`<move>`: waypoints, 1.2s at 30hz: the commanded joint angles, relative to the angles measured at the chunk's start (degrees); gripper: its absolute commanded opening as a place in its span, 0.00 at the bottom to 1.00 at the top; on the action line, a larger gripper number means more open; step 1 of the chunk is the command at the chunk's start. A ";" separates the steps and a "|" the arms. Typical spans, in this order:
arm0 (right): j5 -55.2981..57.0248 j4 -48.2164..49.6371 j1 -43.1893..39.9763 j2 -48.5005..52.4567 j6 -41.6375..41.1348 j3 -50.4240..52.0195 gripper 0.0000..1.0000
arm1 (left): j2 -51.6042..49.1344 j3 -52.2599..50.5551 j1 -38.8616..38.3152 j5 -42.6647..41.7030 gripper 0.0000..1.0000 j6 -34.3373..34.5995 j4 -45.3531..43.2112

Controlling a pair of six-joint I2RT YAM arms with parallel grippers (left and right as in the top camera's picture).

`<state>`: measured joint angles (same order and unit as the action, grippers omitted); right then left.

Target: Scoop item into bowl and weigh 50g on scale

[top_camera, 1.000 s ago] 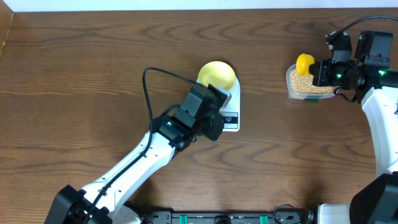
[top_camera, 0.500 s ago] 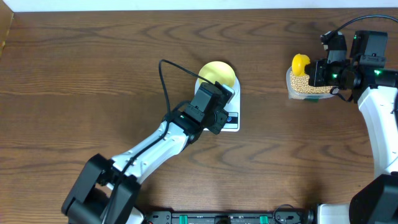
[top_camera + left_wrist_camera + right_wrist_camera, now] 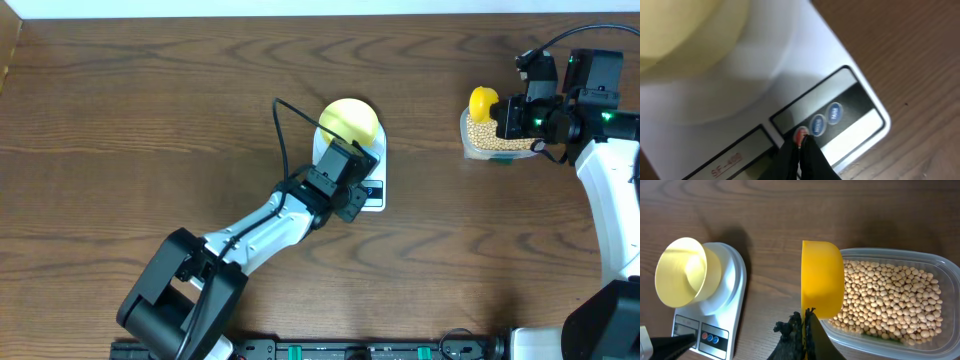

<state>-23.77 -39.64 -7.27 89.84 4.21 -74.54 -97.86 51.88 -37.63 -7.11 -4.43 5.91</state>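
Left hand [image 3: 801,141] was closed with nothing in it, its joined tips pressing down on the red button [image 3: 801,134] at the front of the scale [image 3: 805,55], which also carried 2 blue buttons. Right hand [image 3: 804,316] was clamped shut on the handle of the yellow scoop [image 3: 822,277], holding it on edge over the left rim of the clear container [image 3: 940,265].

The beans [image 3: 890,300] all lay in that container, at about 2 o'clock from the scale and well apart from it on the counter [image 3: 150,100]. The bowl [image 3: 682,272] sat on the scale's platform, toward 11 o'clock from the buttons, and looked empty. Whether the scoop held any beans could not be told.

The beans would probably handle as small, hard, smooth, loose rounds: light singly, quick to roll and bounce, and likely to spill off a tilted scoop. They were best taken with the scoop, not pinched. The scoop looked like stiff, light plastic, and the handle was the right place to hold it, kept level in transit. The bowl seemed light enough to slide if bumped, so pouring should be gentle and in small amounts near the target.
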 commanded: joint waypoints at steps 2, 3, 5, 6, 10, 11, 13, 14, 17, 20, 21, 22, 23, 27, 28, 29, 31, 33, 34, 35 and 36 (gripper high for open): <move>-0.15 -0.09 0.20 -0.59 0.83 -0.98 0.01 | -1.14 0.37 -1.66 0.76 0.08 -3.74 0.00; -0.15 -0.11 0.20 -0.59 0.83 -0.98 0.01 | -1.40 0.37 -1.81 0.76 0.08 -3.72 -0.02; -0.15 -0.26 0.20 -0.59 0.83 -0.98 0.01 | -1.84 0.37 -2.01 0.79 0.08 -3.72 -0.09; -0.15 -0.31 0.20 -0.59 0.83 -0.98 0.01 | -2.03 0.37 -1.99 0.79 0.08 -3.72 -0.07; -0.15 -0.44 0.20 -0.59 0.83 -0.98 0.01 | -2.14 0.37 -2.01 2.08 0.08 -3.69 -0.31; -0.15 -0.42 0.20 -0.59 0.83 -0.98 0.01 | -2.14 0.37 -1.99 2.38 0.08 -3.69 -0.46; -0.15 -0.46 0.20 -0.59 0.83 -0.98 0.01 | -2.14 0.37 -1.99 3.96 0.08 -3.72 -0.50; -0.15 -0.50 0.20 -0.59 0.83 -0.98 0.01 | -2.14 0.37 -1.99 5.22 0.08 -3.72 -0.48; -0.17 -0.57 0.20 -0.59 1.09 -0.98 0.01 | -2.14 0.37 -1.99 7.87 0.08 -3.96 -0.81; -0.15 -0.57 0.20 -0.59 1.27 -0.98 0.01 | -2.14 0.37 -1.99 7.82 0.08 -4.98 -1.60; -0.15 -0.57 0.20 -0.59 1.29 -0.96 0.01 | -2.14 0.37 -1.99 7.82 0.08 -5.01 -1.79; -0.15 -0.59 0.20 -0.59 1.36 -0.96 0.01 | -2.14 0.37 -1.99 7.82 0.08 -5.01 -1.99; -0.15 -0.61 0.20 -0.59 1.73 -0.96 0.01 | -2.14 0.37 -1.99 7.80 0.08 -5.01 -2.21; -0.17 -0.66 0.20 -0.59 1.70 -0.96 0.01 | -2.14 0.37 -1.99 7.82 0.08 -5.01 -2.62; -0.17 -0.68 0.20 -0.59 1.70 -0.96 0.01 | -2.14 0.37 -1.99 7.82 0.08 -5.01 -2.62; -0.17 -0.70 0.20 -0.59 1.70 -0.96 0.01 | -2.14 0.37 -1.99 7.82 0.08 -5.01 -2.60; -0.17 -0.70 0.20 -0.59 1.73 -0.96 0.01 | -2.14 0.37 -1.99 7.82 0.08 -5.01 -2.60; -0.15 -0.70 0.20 -0.59 1.70 -0.96 0.01 | -2.19 0.37 -1.99 7.80 0.08 -5.01 -2.60; -0.15 -0.70 0.20 -0.59 1.73 -0.96 0.01 | -2.25 0.37 -1.99 7.80 0.08 -5.01 -2.64; -0.15 -0.70 0.20 -0.59 1.73 -0.96 0.01 | -2.47 0.37 -1.99 7.80 0.08 -5.01 -2.84; -0.15 -0.70 0.20 -0.59 1.73 -0.96 0.01 | -2.71 0.37 -1.99 7.78 0.08 -4.98 -3.13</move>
<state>-23.77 -40.12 -7.27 89.84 5.06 -74.54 -99.42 51.88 -39.59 -0.03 -8.91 3.27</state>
